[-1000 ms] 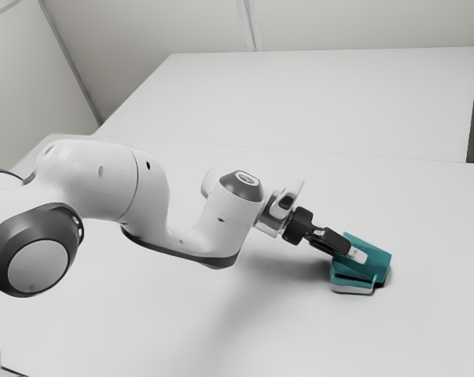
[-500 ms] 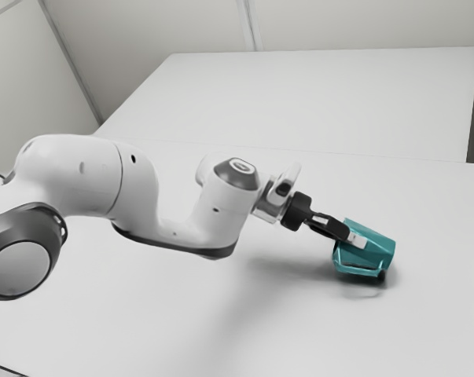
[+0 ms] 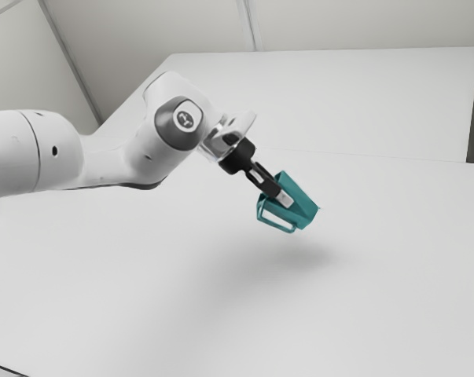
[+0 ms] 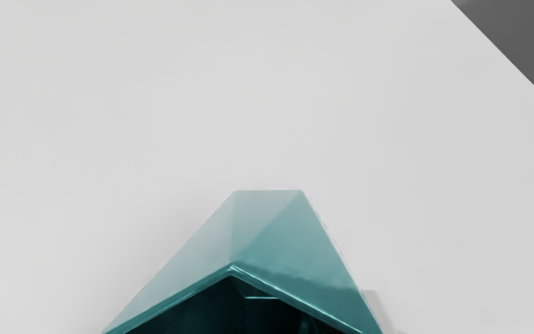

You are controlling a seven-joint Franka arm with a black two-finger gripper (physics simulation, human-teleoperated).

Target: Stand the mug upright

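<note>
The gripper [image 3: 285, 199] holds the mug [image 3: 300, 210] tilted above the table [image 3: 378, 314], and if it releases before the mug is level, a fall sideways is possible.

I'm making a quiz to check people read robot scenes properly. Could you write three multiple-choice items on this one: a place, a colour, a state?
1. Where is the mug?
A) In the air over the table
B) Standing on the table
C) On the floor

2. What colour is the mug?
A) Red
B) Yellow
C) Teal

3. How is the mug held?
A) Upright
B) Tilted
C) Fully upside down

1: A, its shadow lies apart, below it.
2: C, both views show teal sides.
3: B, its walls slant in the end effector.
</note>
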